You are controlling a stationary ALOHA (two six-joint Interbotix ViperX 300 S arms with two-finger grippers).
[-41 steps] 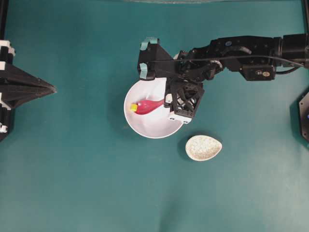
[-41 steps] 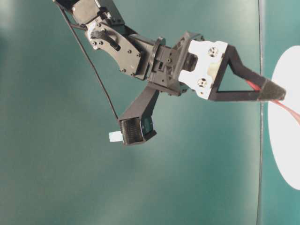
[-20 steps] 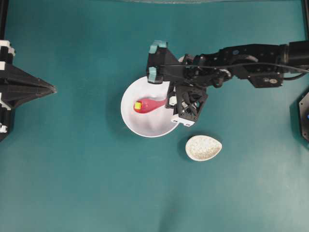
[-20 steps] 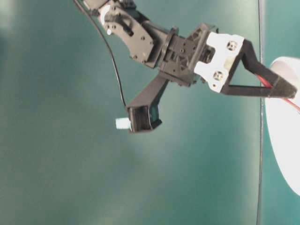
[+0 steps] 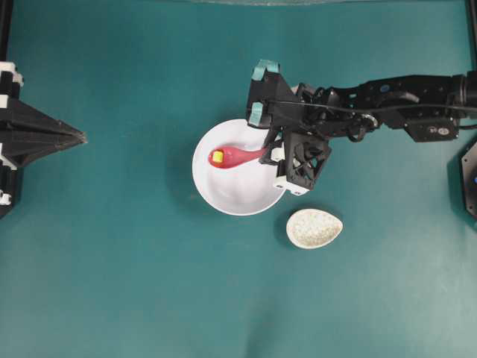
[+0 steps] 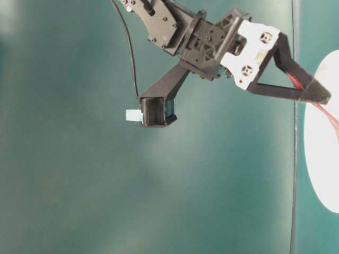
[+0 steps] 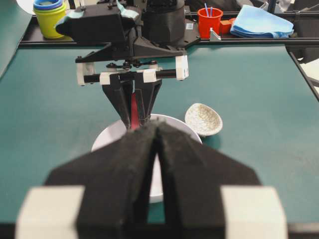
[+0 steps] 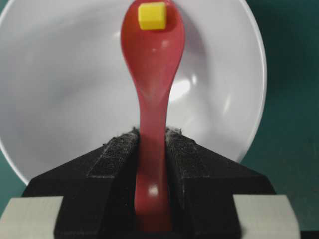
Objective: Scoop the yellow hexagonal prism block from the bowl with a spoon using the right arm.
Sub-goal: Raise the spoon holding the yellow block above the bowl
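The tiny bright yellow block (image 8: 151, 15) sits in the scoop of the glossy pink-red spoon (image 8: 151, 84), above the big white bowl (image 8: 60, 89). The right gripper (image 8: 151, 149) pinches the spoon's handle. The left gripper (image 7: 155, 144) rests well off, fingers pressed together on nothing. A speckled grey rest (image 5: 314, 228) lies beside the bowl.

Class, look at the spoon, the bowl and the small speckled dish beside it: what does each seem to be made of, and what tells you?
Spoon: glossy pink-red, probably glazed ceramic or hard plastic; bright highlights on its handle.
Bowl: smooth plain white, likely ceramic or melamine; soft sheen and reflections inside.
Speckled dish: pale with fine dark flecks, perhaps speckle-glazed stoneware; the material cannot be confirmed.
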